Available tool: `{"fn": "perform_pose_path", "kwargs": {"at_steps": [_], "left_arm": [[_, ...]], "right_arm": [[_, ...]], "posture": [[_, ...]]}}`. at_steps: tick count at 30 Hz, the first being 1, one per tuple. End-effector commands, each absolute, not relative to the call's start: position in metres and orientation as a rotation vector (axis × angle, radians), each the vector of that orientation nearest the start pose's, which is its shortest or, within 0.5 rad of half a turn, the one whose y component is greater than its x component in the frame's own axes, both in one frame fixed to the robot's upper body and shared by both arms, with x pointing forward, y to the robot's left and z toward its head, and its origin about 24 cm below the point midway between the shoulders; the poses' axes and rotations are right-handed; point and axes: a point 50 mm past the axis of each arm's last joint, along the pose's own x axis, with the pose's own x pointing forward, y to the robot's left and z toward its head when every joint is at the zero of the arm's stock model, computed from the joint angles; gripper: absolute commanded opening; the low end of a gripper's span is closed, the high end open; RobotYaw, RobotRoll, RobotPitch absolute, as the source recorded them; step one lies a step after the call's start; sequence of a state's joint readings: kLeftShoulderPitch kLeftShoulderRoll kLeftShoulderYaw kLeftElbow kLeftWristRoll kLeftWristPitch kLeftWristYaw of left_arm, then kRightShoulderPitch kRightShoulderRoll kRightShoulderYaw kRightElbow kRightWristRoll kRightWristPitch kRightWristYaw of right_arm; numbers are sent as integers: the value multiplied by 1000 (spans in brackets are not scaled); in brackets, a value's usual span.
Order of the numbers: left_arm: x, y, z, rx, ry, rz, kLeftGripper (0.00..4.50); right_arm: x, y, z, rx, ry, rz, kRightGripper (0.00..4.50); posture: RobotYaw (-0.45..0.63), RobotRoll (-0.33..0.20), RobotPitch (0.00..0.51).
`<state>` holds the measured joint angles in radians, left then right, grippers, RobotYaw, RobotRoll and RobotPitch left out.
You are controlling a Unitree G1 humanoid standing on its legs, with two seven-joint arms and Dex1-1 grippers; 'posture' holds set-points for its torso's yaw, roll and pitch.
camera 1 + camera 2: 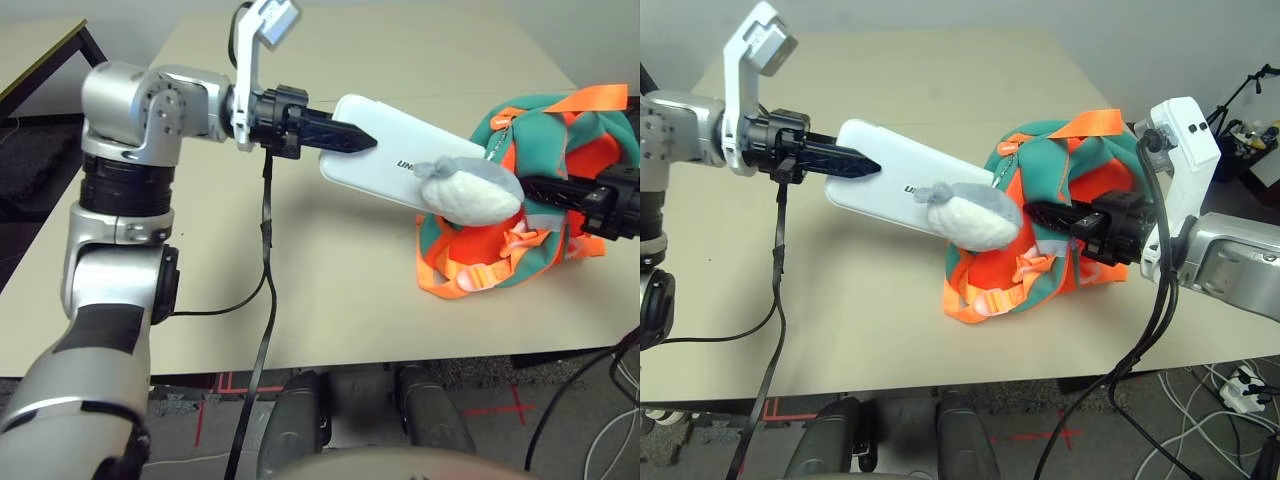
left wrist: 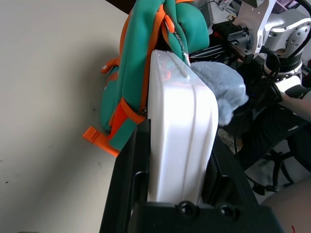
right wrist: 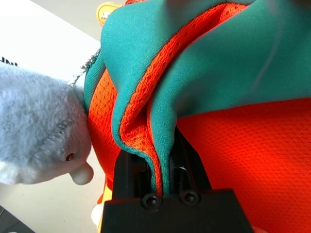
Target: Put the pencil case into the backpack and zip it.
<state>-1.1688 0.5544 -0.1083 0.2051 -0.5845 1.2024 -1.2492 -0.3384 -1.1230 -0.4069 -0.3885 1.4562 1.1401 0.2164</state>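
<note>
1. Beige table: pale, flat top; the robot stands at its near edge, with dark floor and red tape marks below.
2. Left gripper: black fingers clamped on one end of the pencil case, one finger on each flat face.
3. Pencil case: white, rounded, held in the air above the table, tilted, its far end at the backpack's open top.
4. Backpack: teal and orange, resting on the table to the robot's right, mouth gaping.
5. Right gripper: fingers pinched together on the backpack's teal rim, holding the fabric up.
6. Plush toy: grey-white, hanging in front of the case's far end.
</note>
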Motion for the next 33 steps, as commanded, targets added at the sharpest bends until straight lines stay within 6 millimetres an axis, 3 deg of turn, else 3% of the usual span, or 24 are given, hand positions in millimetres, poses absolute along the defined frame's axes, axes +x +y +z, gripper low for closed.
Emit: {"fn": "perform_pose_path", "kwargs": {"at_steps": [1,9,14,20,27,33], "left_arm": [[314,86,281,-41,361,-1614,1379],[322,58,269,-29,352,-1636,1379],[329,52,256,129,368,-1624,1379],[342,50,265,298,282,-1599,1379],[348,33,291,127,144,-1581,1379],[342,28,271,159,287,-1627,1379]], "right_arm": [[228,-228,248,13,327,682,242],[230,-225,246,22,320,690,242],[230,-224,246,27,313,698,242],[226,-225,244,33,315,695,242],[225,-224,243,38,305,687,242],[228,-223,243,41,296,690,242]], "posture": [[-103,0,138],[-107,0,146],[-106,0,147],[-114,0,146],[-128,0,137],[-121,0,133]]}}
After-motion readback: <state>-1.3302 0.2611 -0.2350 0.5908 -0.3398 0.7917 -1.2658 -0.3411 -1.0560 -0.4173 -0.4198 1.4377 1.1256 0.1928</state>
